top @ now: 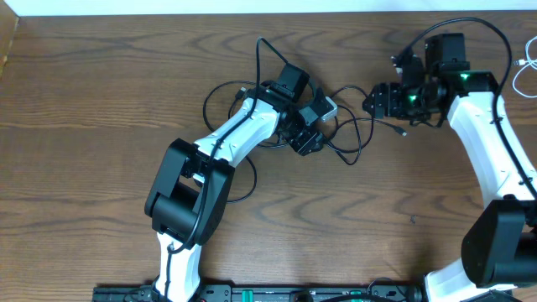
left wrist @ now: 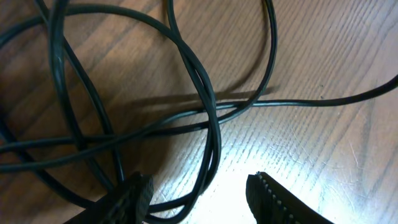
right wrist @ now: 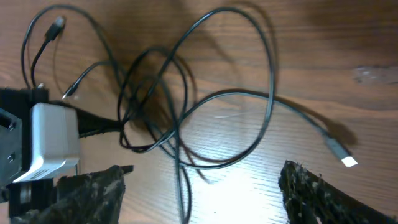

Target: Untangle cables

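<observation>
We have the black cables (top: 348,138) knotted mid-tabletop (top: 101,101), between the two arms. The white cable (top: 523,63) lies well apart at the far right edge. The left claw (left wrist: 198,186) is spread, low over the crossing loops; one strand runs between its fingers, nothing pinched. The right claw (right wrist: 204,171) is spread wide too, straddling a strand, with the silver-tipped plug (right wrist: 341,155) lying free beside it. We read it as both sides lining up to pull the knot opposite ways.

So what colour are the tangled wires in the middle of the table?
Black. The wires show best in the left wrist view, close up against the brown wood.
</observation>
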Controlling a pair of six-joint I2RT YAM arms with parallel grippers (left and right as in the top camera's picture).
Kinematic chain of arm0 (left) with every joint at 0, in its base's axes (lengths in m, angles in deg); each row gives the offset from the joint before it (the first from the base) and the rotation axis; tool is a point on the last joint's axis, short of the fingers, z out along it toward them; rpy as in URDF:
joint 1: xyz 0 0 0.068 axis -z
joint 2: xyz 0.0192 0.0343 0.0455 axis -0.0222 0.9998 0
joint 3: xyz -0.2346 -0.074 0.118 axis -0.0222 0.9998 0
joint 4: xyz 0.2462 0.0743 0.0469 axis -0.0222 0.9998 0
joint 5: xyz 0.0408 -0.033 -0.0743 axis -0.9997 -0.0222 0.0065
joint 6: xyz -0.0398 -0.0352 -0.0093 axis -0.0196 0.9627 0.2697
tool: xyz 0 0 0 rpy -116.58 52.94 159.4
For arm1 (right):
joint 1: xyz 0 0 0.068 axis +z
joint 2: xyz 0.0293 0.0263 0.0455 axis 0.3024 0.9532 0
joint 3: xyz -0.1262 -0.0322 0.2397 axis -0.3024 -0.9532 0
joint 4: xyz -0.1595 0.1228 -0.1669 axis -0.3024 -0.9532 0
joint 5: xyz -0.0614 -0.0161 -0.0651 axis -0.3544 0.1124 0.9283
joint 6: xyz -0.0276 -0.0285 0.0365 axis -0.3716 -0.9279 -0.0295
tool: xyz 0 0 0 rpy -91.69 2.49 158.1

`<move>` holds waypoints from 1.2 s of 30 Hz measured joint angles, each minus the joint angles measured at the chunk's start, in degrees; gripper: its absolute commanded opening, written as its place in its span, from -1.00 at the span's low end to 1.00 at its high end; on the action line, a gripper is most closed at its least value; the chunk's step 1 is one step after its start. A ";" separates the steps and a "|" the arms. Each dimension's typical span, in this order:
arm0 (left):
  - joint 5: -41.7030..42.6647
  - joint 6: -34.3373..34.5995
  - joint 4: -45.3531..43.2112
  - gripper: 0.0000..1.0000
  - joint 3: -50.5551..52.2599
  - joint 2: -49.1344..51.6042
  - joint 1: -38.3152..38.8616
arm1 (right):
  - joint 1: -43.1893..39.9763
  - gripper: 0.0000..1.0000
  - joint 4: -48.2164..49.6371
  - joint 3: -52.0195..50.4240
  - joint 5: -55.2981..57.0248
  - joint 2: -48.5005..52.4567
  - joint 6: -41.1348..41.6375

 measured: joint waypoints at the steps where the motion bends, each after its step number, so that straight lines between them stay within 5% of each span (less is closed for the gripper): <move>1: 0.00 -0.13 -0.28 0.05 0.00 0.00 0.00 | -0.63 0.57 0.17 0.00 0.04 0.00 -0.02; 20: 0.00 -1.18 -1.49 -0.16 0.42 4.22 0.00 | -7.58 0.65 -0.07 0.00 -1.99 0.00 -0.02; 24: 0.00 -1.20 -1.62 -0.36 0.42 4.46 0.00 | -7.58 0.66 -0.24 0.00 -2.12 0.00 -0.02; 28: 0.04 -1.29 -1.68 -0.85 0.42 4.46 0.02 | -7.58 0.65 -0.44 0.00 -2.16 0.00 -0.02; 34: 0.02 -0.85 -1.75 -0.85 0.42 4.39 0.04 | -7.58 0.64 -0.46 0.00 -3.06 0.00 -0.02; 36: 0.00 0.22 -1.25 -0.85 0.44 3.98 0.04 | -7.58 0.47 -0.44 0.00 -4.31 0.00 -0.13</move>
